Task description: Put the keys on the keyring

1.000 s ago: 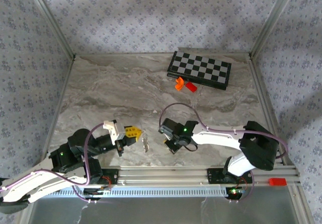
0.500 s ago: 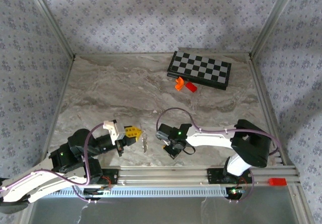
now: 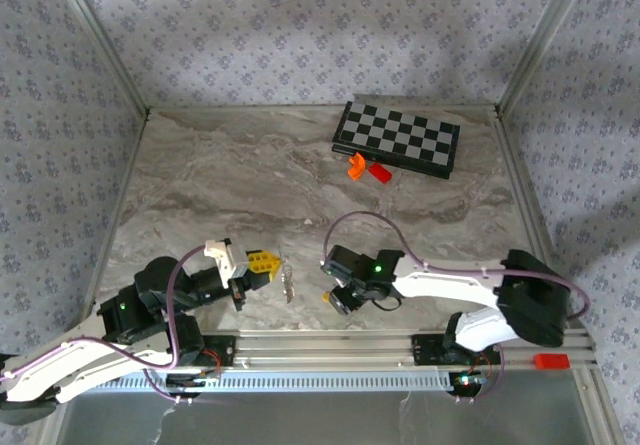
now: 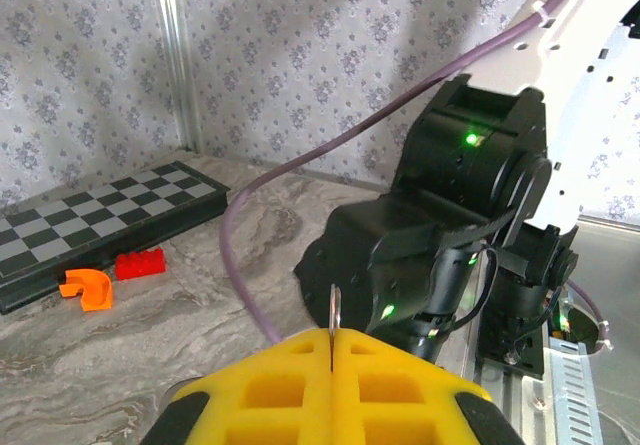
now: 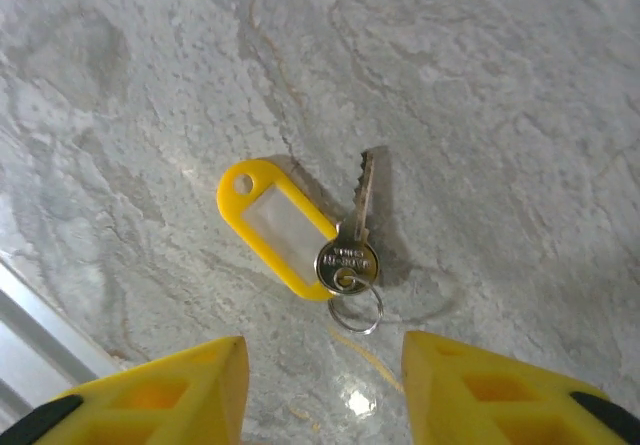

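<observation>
Yellow pads of the left tool (image 4: pixel 332 353) are pressed flat together, and a thin metal piece (image 4: pixel 333 313) stands edge-on in the seam between them, so this tool is closed and gripping it. From that wrist view I cannot tell whether the piece is a ring or a key. In the top view the same tool sits at about 7 o'clock on the marble-patterned tabletop (image 3: pixel 230 185), with the silvery metal hanging just off its tip toward 3 o'clock.

The right tool (image 5: pixel 322 350) is open: its two yellow fingers (image 5: pixel 165 395) stand well apart with nothing between them, above the tabletop. A silver key (image 5: pixel 350 250) lies flat on the marble just beyond the gap. Its blade points to 12 o'clock from its round head. A yellow tag (image 5: pixel 275 227) runs from the head toward 10 o'clock, and a small wire ring (image 5: pixel 356 310) sits at the head's 6 o'clock, threaded through it.

From above, the right tool is near 6 o'clock, close to the left tool. A chessboard (image 3: pixel 400 137) lies at 1 o'clock, with an orange block (image 3: pixel 355 167) and a red block (image 3: pixel 380 172) touching its near edge.
</observation>
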You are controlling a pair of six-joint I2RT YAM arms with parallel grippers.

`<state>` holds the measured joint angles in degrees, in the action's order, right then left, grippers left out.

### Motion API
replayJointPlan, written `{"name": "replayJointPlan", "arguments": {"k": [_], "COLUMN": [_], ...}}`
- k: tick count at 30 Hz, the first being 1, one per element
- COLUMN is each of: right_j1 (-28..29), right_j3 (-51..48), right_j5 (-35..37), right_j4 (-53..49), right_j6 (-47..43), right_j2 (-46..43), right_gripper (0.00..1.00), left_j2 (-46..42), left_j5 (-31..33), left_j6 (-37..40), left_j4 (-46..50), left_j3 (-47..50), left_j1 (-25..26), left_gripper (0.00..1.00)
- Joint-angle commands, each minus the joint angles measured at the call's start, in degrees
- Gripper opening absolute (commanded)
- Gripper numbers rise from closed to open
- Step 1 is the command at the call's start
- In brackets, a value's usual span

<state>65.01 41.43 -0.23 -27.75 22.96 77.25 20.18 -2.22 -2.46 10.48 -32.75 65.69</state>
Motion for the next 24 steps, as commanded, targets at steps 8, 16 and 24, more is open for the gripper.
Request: {"name": "replayJointPlan", "arguments": {"k": [8, 16, 24], "right_j1": [-4.7, -9.4, -10.0], "right_j3": [-19.3, -26.1, -25.1], "right_j5": [-2.7, -11.7, -17.0], "right_j4": [21.9, 31.2, 33.7], "right_j6": [9.9, 14.4, 14.3], "right_j2": [-16.3, -18.6, -10.2], "right_gripper": [0.58, 0.53, 0.45], "left_j2": [-0.9, -0.6, -0.6], "left_j5": [-0.2, -0.5, -0.6], "left_j6": [0.2, 0.2, 0.0], "left_j4": [-2.5, -2.7, -2.8], "left_j3": [-0.1, -0.2, 0.1], "left_j1": [0.2, 0.2, 0.2], "left_gripper": [0.00, 0.00, 0.00]}}
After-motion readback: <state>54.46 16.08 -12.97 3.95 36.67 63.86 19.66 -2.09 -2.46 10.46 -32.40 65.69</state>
